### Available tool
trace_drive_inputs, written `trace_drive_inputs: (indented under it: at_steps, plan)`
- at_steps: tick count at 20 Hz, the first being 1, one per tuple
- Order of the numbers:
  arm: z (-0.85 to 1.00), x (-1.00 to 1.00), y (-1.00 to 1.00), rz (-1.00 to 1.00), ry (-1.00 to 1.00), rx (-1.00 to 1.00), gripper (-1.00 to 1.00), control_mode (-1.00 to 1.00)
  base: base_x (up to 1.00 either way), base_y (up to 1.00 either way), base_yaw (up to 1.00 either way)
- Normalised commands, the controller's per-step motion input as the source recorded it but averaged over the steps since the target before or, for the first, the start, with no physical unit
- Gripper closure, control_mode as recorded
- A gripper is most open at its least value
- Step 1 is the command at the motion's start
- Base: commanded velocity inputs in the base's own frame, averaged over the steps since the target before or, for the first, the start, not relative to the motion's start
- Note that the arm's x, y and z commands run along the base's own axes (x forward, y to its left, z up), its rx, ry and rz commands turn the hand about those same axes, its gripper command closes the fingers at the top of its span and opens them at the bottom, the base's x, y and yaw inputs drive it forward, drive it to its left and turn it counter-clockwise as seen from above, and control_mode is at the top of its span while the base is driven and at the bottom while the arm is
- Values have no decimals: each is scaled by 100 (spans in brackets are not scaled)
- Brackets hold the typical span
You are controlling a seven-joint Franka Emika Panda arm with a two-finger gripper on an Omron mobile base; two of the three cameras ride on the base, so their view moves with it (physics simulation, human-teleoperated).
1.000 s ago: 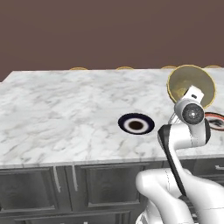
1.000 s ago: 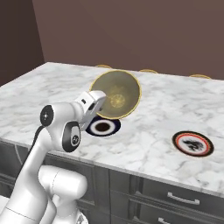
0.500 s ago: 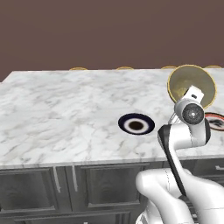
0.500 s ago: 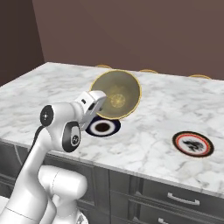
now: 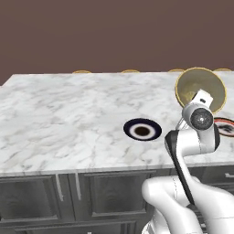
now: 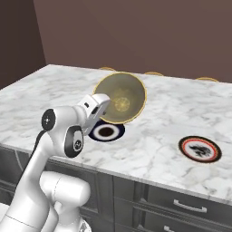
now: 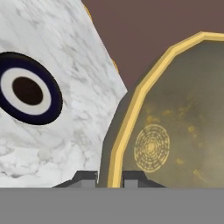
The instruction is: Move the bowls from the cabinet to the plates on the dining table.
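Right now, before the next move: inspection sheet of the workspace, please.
Surface: dining table, white grey-veined marble top over dark grey doors and drawers.
Job's things: olive-yellow bowl held tilted on edge above the table; navy-rimmed plate and red-orange-rimmed plate lie flat and bare, well apart.
Clutter: nothing seen.
End effector: end effector shut on the bowl's rim, one fingertip each side of it in the hand view.
Cables: none seen.
Surroundings: brown wall behind the table; yellowish rounded tops peek over the far edge, too little showing to identify.
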Motion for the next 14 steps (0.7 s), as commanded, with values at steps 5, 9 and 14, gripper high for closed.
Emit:
trace_drive_inputs:
  at_steps: [5, 9, 14]
  plan:
    - [-8, 1, 3, 0, 0, 0, 100, -100, 0, 3, 0]
    - [-23, 23, 20, 0, 1, 0, 100, -100, 0, 0, 0]
    - [-34, 50, 21, 0, 7, -2, 100, -100, 0, 0, 0]
